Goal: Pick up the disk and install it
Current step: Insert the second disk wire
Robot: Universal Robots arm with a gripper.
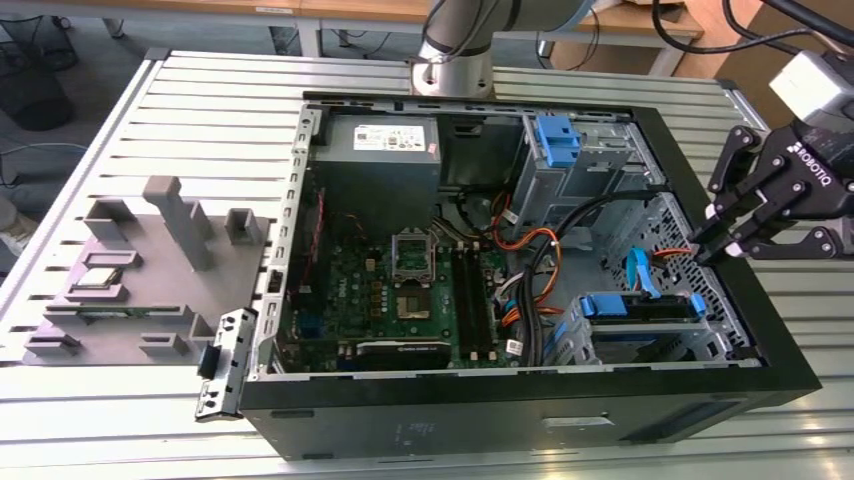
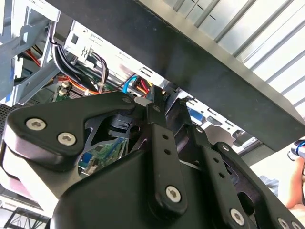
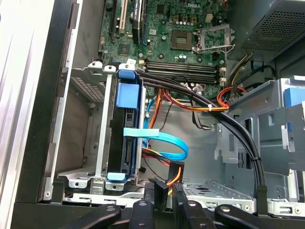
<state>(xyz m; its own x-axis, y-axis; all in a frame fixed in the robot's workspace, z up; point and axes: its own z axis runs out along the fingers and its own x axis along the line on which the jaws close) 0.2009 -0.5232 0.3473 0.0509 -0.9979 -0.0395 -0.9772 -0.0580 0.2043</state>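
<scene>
The disk (image 1: 641, 308) sits edge-on in the metal drive cage at the lower corner of the open computer case (image 1: 534, 425), on the exterior view's right. Its blue carrier rails face up. In the first wrist view the disk (image 3: 127, 138) stands in the cage, with a light blue flat cable beside it. My gripper (image 1: 703, 252) hovers over the case's wall on the exterior view's right, just above and beside the cage. Its fingers are part open with nothing between them, and the fingertips (image 3: 164, 188) point down at the cage's edge. In the second wrist view the gripper (image 2: 157, 98) also has its fingers part open.
Inside the case are the motherboard (image 1: 400, 280), a grey power-supply box (image 1: 380, 150), black and orange cable bundles (image 1: 547, 250) and a blue caddy (image 1: 554, 140) in the far bay. A grey fixture (image 1: 134, 260) sits on the slatted table at the exterior view's left. The arm's base (image 1: 454, 60) stands behind the case.
</scene>
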